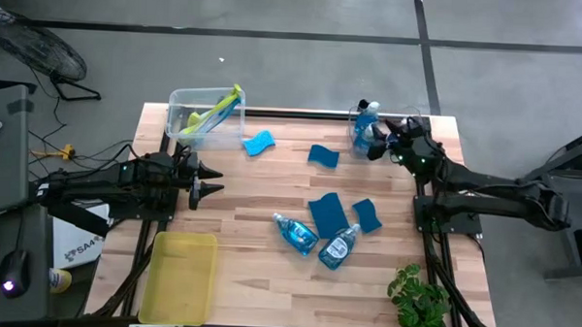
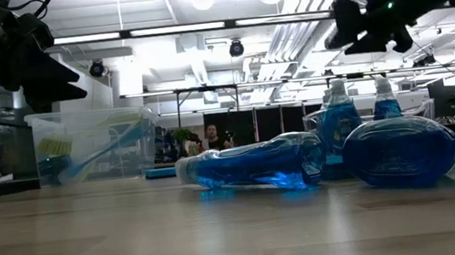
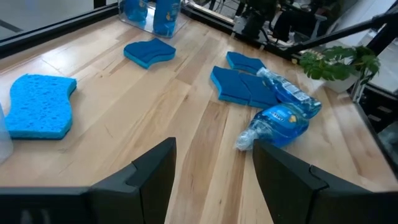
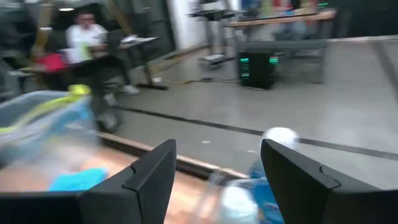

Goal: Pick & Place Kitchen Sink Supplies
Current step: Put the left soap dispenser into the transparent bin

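Two clear bottles of blue soap (image 1: 295,232) (image 1: 338,248) lie on their sides mid-table, next to three flat blue sponges (image 1: 326,215) (image 1: 367,215). Two more sponges (image 1: 259,142) (image 1: 322,156) lie nearer the far edge. Upright soap bottles (image 1: 367,118) stand in a clear bin (image 1: 354,132) at the far right. Yellow-green-handled brushes (image 1: 220,111) lean in a clear bin (image 1: 182,101) at the far left. My right gripper (image 1: 379,144) hovers open, raised beside the bottle bin, with nothing between its fingers. My left gripper (image 1: 211,180) waits open at the table's left side.
A yellow tray (image 1: 178,276) sits at the near left corner. A potted plant (image 1: 417,299) stands at the near right corner. Bare wood lies between the left gripper and the bottles mid-table. A person sits in the room beyond the table (image 4: 84,34).
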